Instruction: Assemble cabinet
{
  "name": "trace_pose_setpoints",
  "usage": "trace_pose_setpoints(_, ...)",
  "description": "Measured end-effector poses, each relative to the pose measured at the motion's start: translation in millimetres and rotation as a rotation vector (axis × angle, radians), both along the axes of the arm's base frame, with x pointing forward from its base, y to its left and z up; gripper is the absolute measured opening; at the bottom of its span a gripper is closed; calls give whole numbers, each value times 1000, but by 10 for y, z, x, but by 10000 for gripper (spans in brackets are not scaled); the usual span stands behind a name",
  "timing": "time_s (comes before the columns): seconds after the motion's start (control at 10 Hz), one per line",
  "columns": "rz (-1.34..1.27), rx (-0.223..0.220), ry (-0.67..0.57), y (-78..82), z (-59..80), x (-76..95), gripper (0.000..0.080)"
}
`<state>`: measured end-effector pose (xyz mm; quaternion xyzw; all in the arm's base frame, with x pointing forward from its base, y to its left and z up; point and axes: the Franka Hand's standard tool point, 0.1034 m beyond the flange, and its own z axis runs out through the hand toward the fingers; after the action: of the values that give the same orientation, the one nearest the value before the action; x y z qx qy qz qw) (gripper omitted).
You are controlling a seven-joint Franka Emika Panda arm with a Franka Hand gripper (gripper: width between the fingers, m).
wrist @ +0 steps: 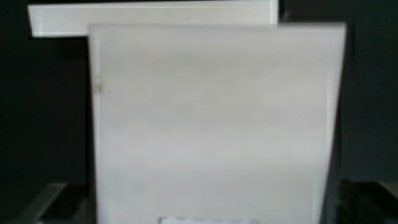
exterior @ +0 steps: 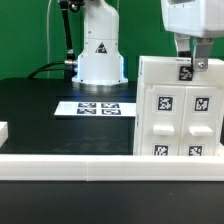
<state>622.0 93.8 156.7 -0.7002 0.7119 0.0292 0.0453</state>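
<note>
Cabinet (exterior: 181, 108) stands upright at the exterior view's right, long axis vertical, tagged front with raised panels facing the camera, just behind the white border rail (exterior: 70, 166). Claw (exterior: 186, 66) sits at its top edge by a tag; cannot tell if fingers are apart or clamped. Wrist view: plain white cabinet top (wrist: 214, 120) fills the middle. Black surface (exterior: 30, 110) carries the marker board (exterior: 97, 107) in front of the white robot base (exterior: 100, 50). Dark cable behind, green wall.

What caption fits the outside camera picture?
Robot gripper at the top of the upright white cabinet, marker board behind on the black table.
</note>
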Motion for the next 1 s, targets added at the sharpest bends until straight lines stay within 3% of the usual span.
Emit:
trace_pose_setpoints(0.1,30,1,-3,5,0,0,751)
trace_pose_setpoints(0.2,45,10,-6,7,8,3,787)
trace_pose_setpoints(0.5,57,63,-42,46,203,60,797)
trace_pose_setpoints(1.0,98,83,-59,53,241,93,797)
